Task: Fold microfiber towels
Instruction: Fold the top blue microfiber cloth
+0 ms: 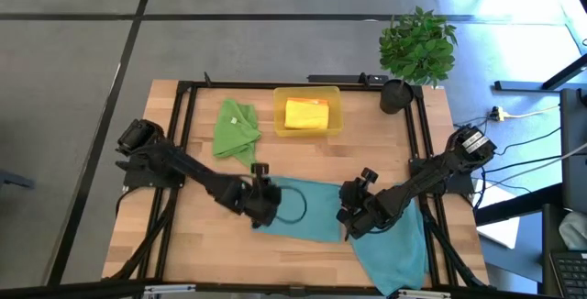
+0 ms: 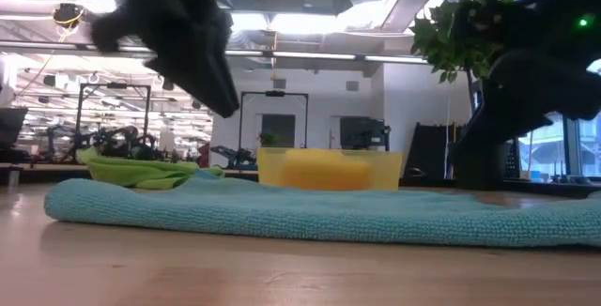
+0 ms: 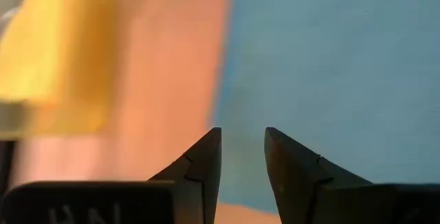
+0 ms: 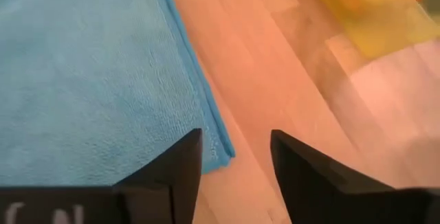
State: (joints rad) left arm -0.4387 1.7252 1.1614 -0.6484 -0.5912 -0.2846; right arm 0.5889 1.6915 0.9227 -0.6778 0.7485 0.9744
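Observation:
Two teal-blue microfiber towels lie on the wooden table, one flat in the middle and one at the near right corner (image 2: 310, 214). My left gripper (image 3: 242, 133) hovers open over the middle one's left edge (image 1: 263, 205). My right gripper (image 4: 236, 136) hovers open over a corner of the same towel (image 4: 218, 148), at its right end in the high view (image 1: 352, 218). A green towel (image 1: 236, 129) lies crumpled at the far left. A yellow towel (image 1: 305, 114) sits in the yellow tray (image 1: 334, 123).
A potted plant (image 1: 417, 51) stands at the table's far right corner. The black frame rails (image 1: 183, 116) run along the table's left, right and far sides. Bare wood (image 1: 193, 244) shows at the near left.

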